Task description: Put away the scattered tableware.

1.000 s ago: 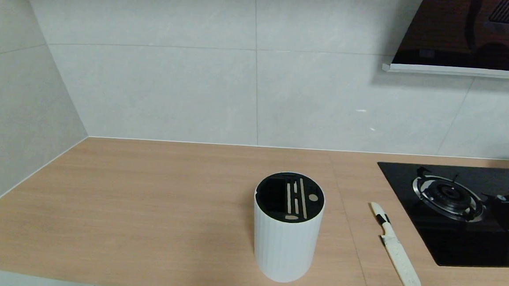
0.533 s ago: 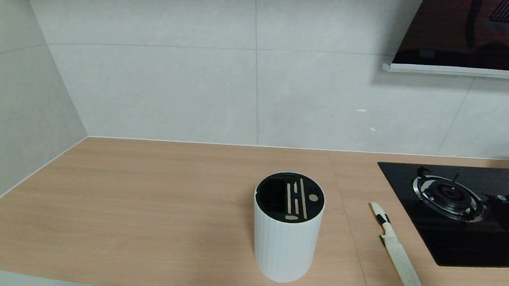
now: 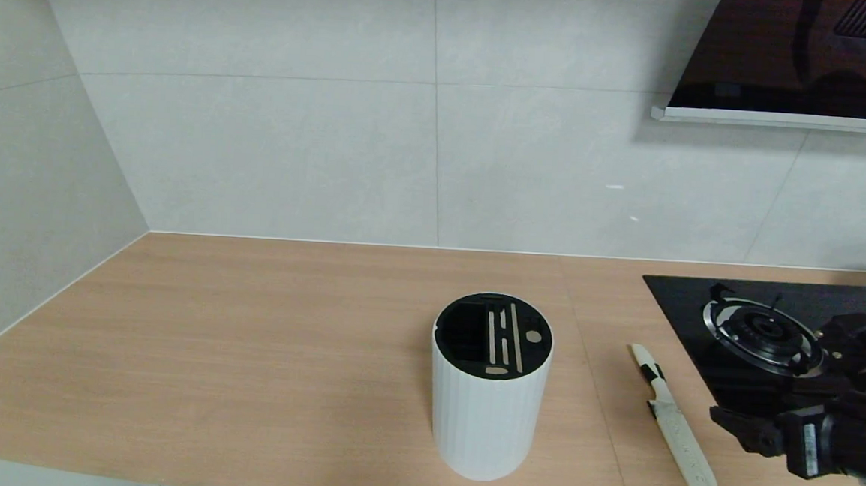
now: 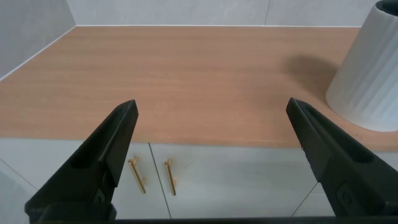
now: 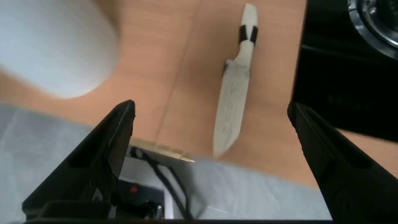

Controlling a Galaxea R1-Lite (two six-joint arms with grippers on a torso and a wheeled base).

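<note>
A cream speckled knife (image 3: 673, 427) with a black band on its handle lies flat on the wooden counter (image 3: 283, 354), between the holder and the stove. The white ribbed cylindrical holder (image 3: 489, 397) stands upright left of it, with a black slotted top. My right gripper (image 3: 770, 384) hovers open just right of the knife, over the stove's front corner. In the right wrist view the knife (image 5: 235, 87) lies below the open right gripper (image 5: 211, 111), with the holder (image 5: 56, 43) off to one side. My left gripper (image 4: 211, 106) is open and empty, in front of the counter edge, with the holder (image 4: 367, 74) nearby.
A black gas stove (image 3: 764, 353) with a burner fills the counter's right end, under a range hood (image 3: 797, 62). Tiled walls close off the back and left. Cabinet doors with gold handles (image 4: 152, 177) sit below the counter's front edge.
My right gripper has come into the head view from the lower right and lowered beside the knife. The knife and the holder have not moved.
</note>
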